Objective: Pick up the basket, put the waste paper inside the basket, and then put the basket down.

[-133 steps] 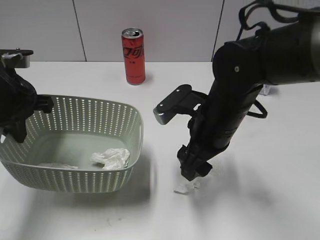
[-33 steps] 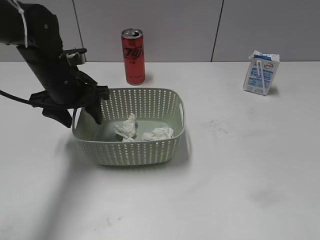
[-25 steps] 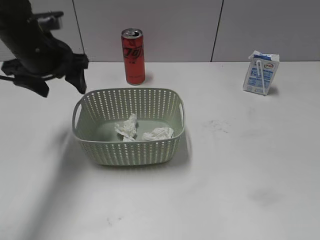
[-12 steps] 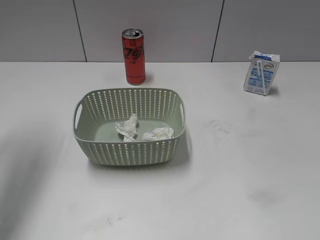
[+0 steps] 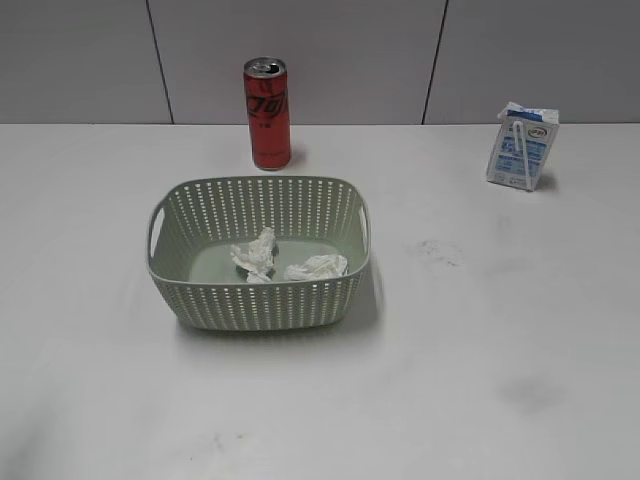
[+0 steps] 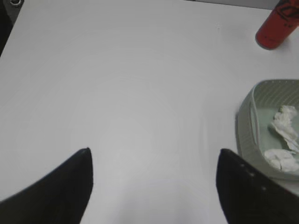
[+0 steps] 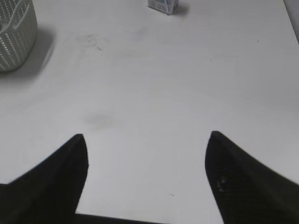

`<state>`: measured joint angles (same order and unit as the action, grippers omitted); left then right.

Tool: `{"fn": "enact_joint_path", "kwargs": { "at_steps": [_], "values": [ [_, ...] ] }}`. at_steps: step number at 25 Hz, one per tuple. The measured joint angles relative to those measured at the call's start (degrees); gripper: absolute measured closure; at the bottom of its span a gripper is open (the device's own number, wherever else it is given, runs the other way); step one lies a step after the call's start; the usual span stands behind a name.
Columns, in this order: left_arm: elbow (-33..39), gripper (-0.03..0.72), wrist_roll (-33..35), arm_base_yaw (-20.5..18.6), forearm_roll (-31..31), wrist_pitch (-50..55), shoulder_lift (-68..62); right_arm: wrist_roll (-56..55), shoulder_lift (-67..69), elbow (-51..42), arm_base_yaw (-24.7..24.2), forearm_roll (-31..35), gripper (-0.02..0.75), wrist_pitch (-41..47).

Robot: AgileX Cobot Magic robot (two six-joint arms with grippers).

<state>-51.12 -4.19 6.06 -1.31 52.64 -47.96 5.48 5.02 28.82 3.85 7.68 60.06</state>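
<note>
1. Fingertips of the left gripper (image 6: pixel 154 161) fill the bottom corners of the left wrist view, spread wide apart with nothing but bare white table (image 6: pixel 131 93) between them; the jaws are released and hold nothing.
2. Fingertips of the right gripper (image 7: pixel 145 144) sit the same way at the bottom of the right wrist view, parted and empty over the table, with a faint grey smudge (image 7: pixel 99 119) on the surface just above the left finger.
3. Neither arm shows in the exterior view.
4. Left of centre in the exterior view, the basket (image 5: pixel 258 300) stands upright and flat on the table, its slotted sides and a cut-out handle at each short end visible.
5. Inside it lies the waste paper (image 5: pixel 258 252): two white crumpled wads are clear on the basket floor, one near the middle and one just to its right; whether a third lies among them I cannot tell.
6. The left wrist view catches the basket (image 6: pixel 245 126) at its right edge, the waste paper (image 6: pixel 282 158) showing inside; the right wrist view shows only a corner of the basket (image 7: pixel 16 37) at upper left.
7. Farther back, a red can (image 5: pixel 267 112) stands upright near the wall, behind the basket and apart from it.
8. At upper right, a blue-and-white drink carton (image 5: pixel 523 145) stands well apart from the basket.
</note>
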Motion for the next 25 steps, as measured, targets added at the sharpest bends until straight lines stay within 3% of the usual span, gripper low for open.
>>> {"fn": "enact_joint_path", "kwargs": {
  "at_steps": [5,9,18,25],
  "values": [
    [12.06,0.085,0.0,0.0,0.07,-0.52,18.91,-0.22,0.0,0.0,0.0,-0.24,0.165,0.0],
    [17.81,0.091,0.0,0.0,0.13,0.72,31.85,-0.28,0.0,0.0,0.0,-0.24,0.202,0.0],
    [23.0,0.095,0.17,0.0,0.45,9.09,47.0,-0.3,0.0,0.0,0.0,-0.26,0.235,0.0],
    [23.14,0.104,0.17,0.0,0.64,9.47,48.19,-0.35,0.0,-0.06,0.0,-0.27,0.239,0.0]
  ]
}}
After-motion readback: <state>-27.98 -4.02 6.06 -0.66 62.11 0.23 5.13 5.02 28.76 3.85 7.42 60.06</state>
